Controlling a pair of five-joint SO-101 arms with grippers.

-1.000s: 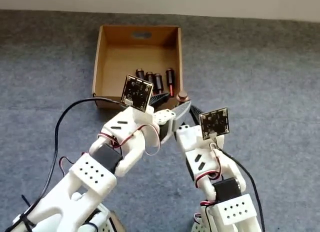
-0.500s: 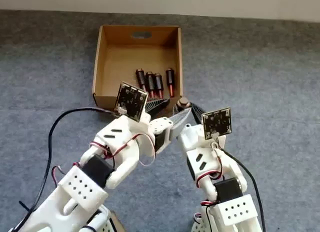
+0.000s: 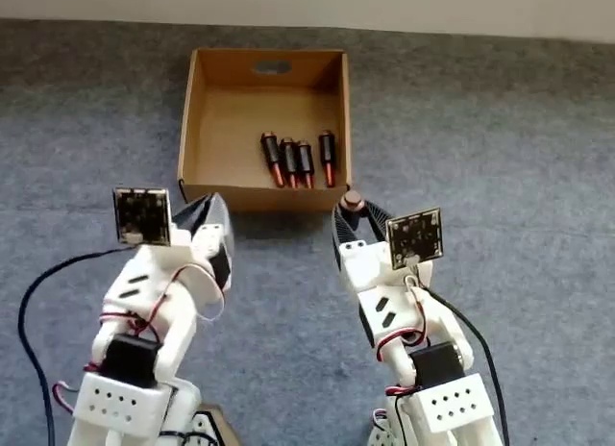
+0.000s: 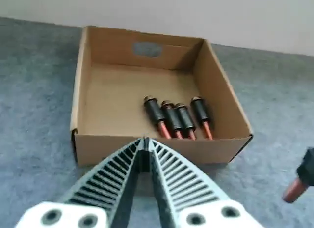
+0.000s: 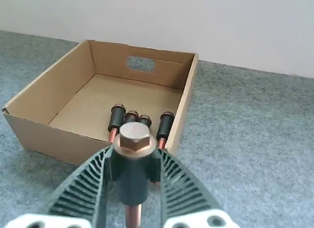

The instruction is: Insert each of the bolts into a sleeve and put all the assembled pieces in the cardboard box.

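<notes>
While its fingers pinch one bolt and sleeve [image 5: 131, 174] roughly upright, head uppermost, the right gripper [image 5: 133, 154] hangs just outside the near right corner of the cardboard box [image 3: 264, 198]. The left gripper [image 4: 144, 144], fingers pressed together on nothing, sits before the near wall's left end. Four assembled pieces [image 3: 300, 160] lie side by side inside, toward the right wall. Open grey carpet [image 3: 500, 177] spreads around.
</notes>
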